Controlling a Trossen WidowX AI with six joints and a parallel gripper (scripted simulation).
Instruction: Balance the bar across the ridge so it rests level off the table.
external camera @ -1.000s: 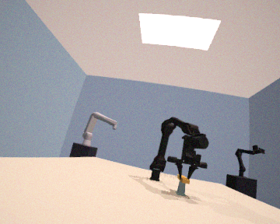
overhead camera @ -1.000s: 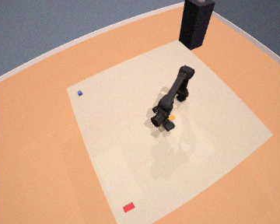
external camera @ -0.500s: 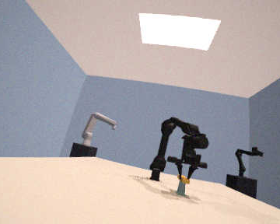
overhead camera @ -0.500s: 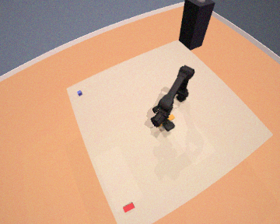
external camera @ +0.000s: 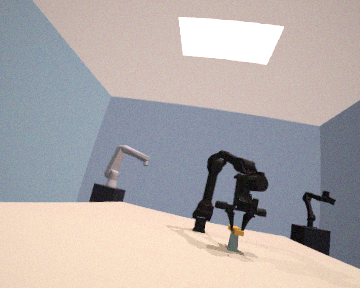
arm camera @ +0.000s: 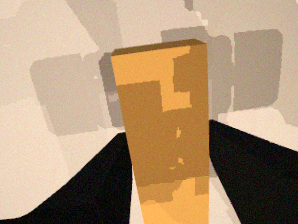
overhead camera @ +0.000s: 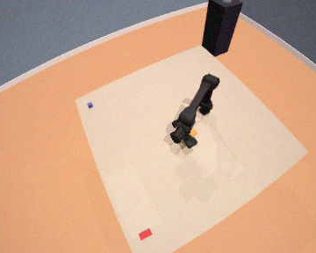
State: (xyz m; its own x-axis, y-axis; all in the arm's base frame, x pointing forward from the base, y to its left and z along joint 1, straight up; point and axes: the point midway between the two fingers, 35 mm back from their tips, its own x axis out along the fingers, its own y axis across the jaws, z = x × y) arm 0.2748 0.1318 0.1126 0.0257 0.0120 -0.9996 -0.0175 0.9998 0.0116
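Observation:
The orange bar [overhead camera: 193,132] [external camera: 236,231] [arm camera: 145,70] lies across the top of the teal ridge [external camera: 232,244], clear of the table. In the exterior view it looks close to level; a small tilt cannot be ruled out. My gripper [external camera: 238,228] [arm camera: 166,135] points down over the bar, fingers on both sides of it. They stand barely wider than the bar, very slightly open and not clamping it. Any gap is too thin to see well. The ridge is hidden under the bar in the wrist view and by the arm in the top view.
A small blue cube [overhead camera: 89,104] lies near the mat's far left corner. A red block [overhead camera: 145,234] lies near the front corner. Both are well away from the arm. A black pedestal [overhead camera: 221,28] stands beyond the mat. Two other arms stand in the background of the exterior view.

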